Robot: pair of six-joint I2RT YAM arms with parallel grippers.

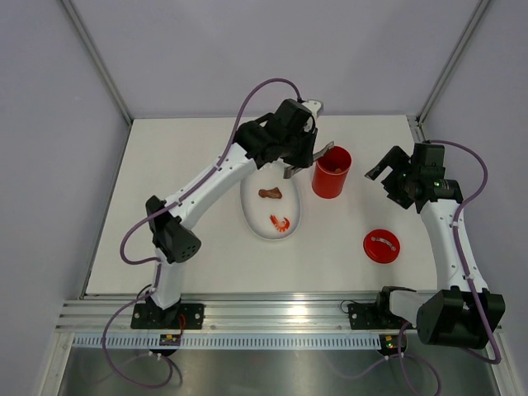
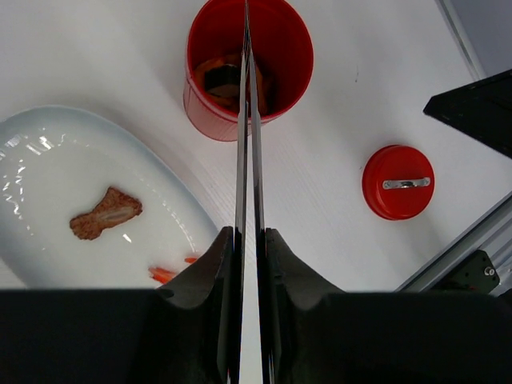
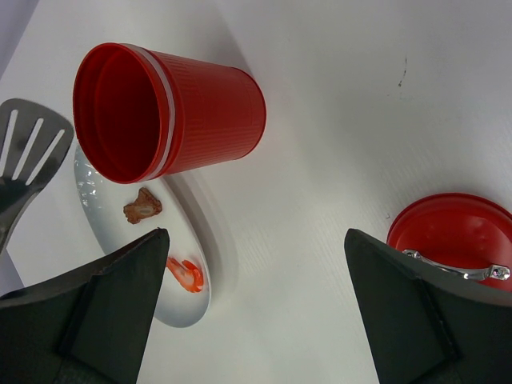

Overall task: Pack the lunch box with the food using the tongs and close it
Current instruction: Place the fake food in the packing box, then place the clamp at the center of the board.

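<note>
The left gripper (image 2: 248, 236) clamps the tongs (image 3: 20, 192) shut over the lunch box (image 2: 248, 64); the right gripper (image 3: 256, 236) stands wide open, empty.
Right of the plate (image 1: 252, 216), the tall lunch box may tip if the tongs push its rim; the lid (image 1: 381, 246) lies near right. Only the left wrist view shows food (image 2: 228, 80) inside it; a brown piece (image 1: 269, 194) and a shrimp (image 1: 280, 222) lie on the plate.

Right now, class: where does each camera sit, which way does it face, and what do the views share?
Top external: above and behind the arms, facing down on the table; both arms show.
Left wrist: on the left gripper, looking along the tongs to the lunch box; its fingers show.
Right wrist: on the right gripper, facing the lunch box; its open fingers show.
Shared: lunch box, lid and plate, in all three.
</note>
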